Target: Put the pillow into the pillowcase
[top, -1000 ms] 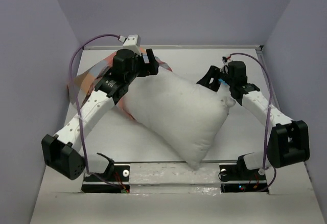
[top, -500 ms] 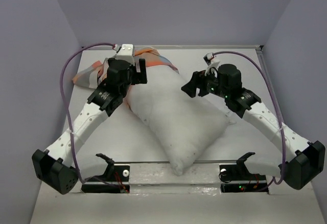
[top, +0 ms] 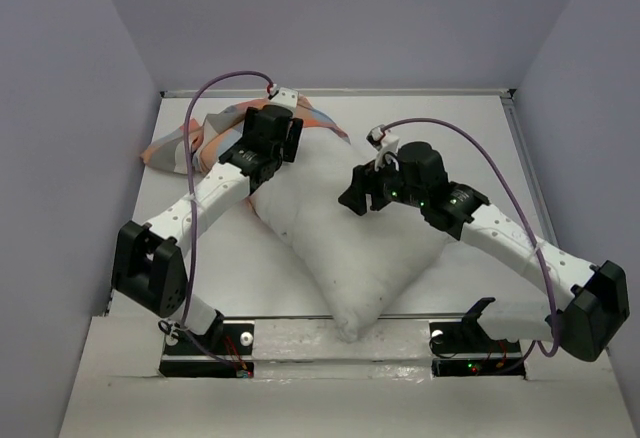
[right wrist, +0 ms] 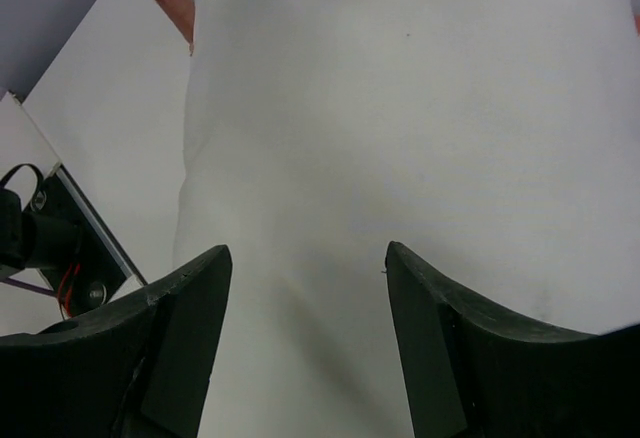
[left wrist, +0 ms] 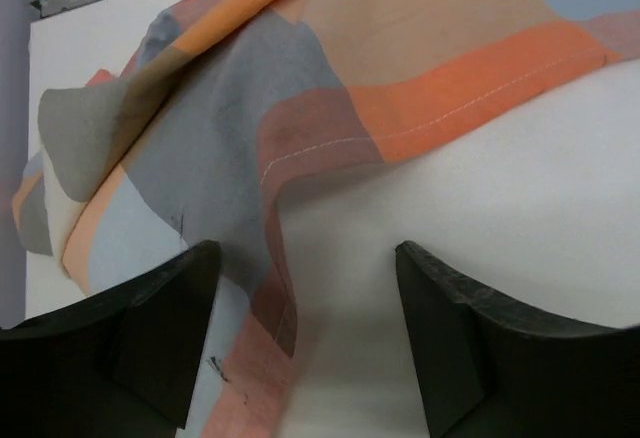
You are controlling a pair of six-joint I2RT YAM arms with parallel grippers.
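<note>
The plump white pillow (top: 345, 248) lies slantwise across the middle of the table, one corner near the front edge. Its far end lies under the hem of the checked orange, blue and grey pillowcase (top: 185, 143), which is bunched at the back left. My left gripper (top: 285, 138) hovers over that hem, jaws open. In the left wrist view the pillowcase (left wrist: 300, 108) lies over the pillow (left wrist: 500, 178), and its edge runs down between my left gripper (left wrist: 305, 303). My right gripper (top: 352, 196) is open above the pillow's middle, and in the right wrist view only the pillow (right wrist: 400, 108) lies under my right gripper (right wrist: 305, 298).
Lilac walls (top: 60, 158) close in the white table (top: 470, 128) on three sides. The arms' base plate (top: 340, 343) runs along the near edge. Purple cables (top: 470, 143) loop above both wrists.
The pillow's raised right corner has come down and the pillow lies flatter. My right gripper has swung left from that corner to over the pillow's middle. My left arm's elbow has shifted right.
</note>
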